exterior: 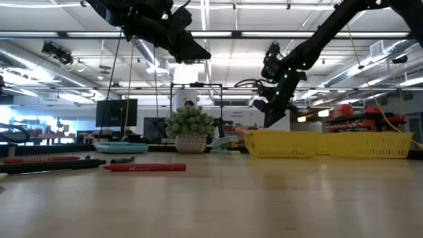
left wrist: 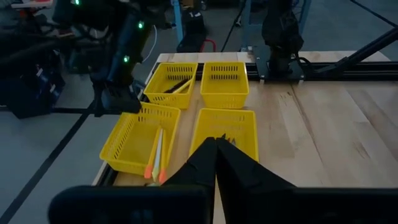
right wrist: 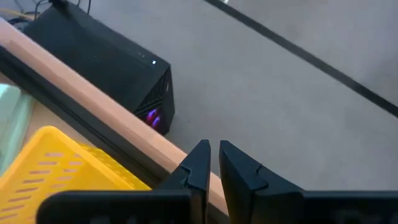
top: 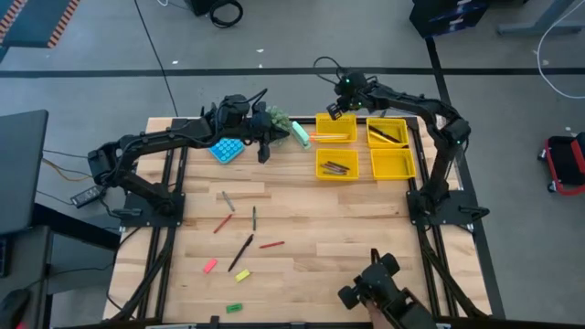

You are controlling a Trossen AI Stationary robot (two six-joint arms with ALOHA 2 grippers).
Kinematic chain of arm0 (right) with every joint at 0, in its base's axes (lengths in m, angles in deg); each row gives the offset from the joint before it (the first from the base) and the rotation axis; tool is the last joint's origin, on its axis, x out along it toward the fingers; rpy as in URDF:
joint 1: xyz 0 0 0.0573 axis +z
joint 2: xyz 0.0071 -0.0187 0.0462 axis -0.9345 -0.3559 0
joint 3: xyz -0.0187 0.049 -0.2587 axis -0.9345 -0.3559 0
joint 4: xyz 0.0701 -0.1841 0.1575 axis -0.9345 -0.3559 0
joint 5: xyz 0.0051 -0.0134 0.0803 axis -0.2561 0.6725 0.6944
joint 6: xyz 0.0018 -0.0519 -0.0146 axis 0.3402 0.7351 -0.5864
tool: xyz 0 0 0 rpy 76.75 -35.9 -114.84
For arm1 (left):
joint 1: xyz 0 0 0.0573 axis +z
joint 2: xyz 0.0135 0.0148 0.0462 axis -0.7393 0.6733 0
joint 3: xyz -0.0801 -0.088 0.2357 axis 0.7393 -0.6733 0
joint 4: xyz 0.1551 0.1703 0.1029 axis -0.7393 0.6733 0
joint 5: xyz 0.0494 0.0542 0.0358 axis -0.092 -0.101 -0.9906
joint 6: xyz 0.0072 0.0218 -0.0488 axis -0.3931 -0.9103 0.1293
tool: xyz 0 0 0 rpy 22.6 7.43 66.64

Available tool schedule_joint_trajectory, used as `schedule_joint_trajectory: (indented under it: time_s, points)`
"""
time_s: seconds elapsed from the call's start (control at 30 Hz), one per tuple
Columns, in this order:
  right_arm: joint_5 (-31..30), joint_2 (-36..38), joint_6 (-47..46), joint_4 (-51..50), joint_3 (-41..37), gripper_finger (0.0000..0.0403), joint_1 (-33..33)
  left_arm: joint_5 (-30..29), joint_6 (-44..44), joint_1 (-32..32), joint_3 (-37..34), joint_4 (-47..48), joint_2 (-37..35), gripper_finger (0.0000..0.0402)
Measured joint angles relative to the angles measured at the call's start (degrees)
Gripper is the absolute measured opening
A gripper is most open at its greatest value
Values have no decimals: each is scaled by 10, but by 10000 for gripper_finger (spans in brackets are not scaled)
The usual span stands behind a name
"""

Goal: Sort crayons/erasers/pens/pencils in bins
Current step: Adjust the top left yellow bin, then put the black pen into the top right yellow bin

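Three of four bins (top: pixel 335 129) hold stationery; crayons (top: pixel 271 245), erasers (top: pixel 209 266) and pens (top: pixel 240 251) lie loose on the bench (top: pixel 302 265) below them. Left tool (top: pixel 264 151) clenched empty beside the bins; right tool (top: pixel 335 111), over their far edge, nearly closed, empty.

Two dark, jointed arms with black cabling, small green lights near the right gripper.

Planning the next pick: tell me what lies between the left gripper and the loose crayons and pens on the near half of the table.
In the high view, only bare wood lies between the left gripper and the nearest loose stick.
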Motion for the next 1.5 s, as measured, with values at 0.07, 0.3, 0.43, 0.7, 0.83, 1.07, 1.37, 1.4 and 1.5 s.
schedule_joint_trajectory:
  time_s: [0.07, 0.3, 0.43, 0.7, 0.83, 1.07, 1.37, 1.4, 1.5]
  points:
    - [1, -10, -1, 2, 0, 41, 0, 0, 0, 0, 0, 1, 0, 23]
    - [24, -24, -18, 2, 0, 41, 0, 0, 4, 0, 0, 1, 0, 12]
    - [32, -23, -22, 0, 0, 41, 3, 0, 7, 0, 0, 4, -1, 11]
    - [46, -23, -43, -24, 0, 41, 3, 0, 19, 0, 0, 4, -1, 25]
    - [45, -23, -42, -21, 0, 41, 3, 0, 20, 0, 0, 4, -1, 16]
    - [43, -16, -26, -21, 6, 41, 3, -29, 20, 0, 0, 4, -1, 16]
    - [68, 74, -50, -162, 8, 41, 71, -40, 20, 0, 0, 9, -1, 16]
    - [68, 81, -58, -182, 8, 41, 87, -40, 19, -1, 0, 11, -1, 14]
    - [61, 89, -79, -222, 8, 41, 143, -40, 16, -2, 0, 19, -1, 12]
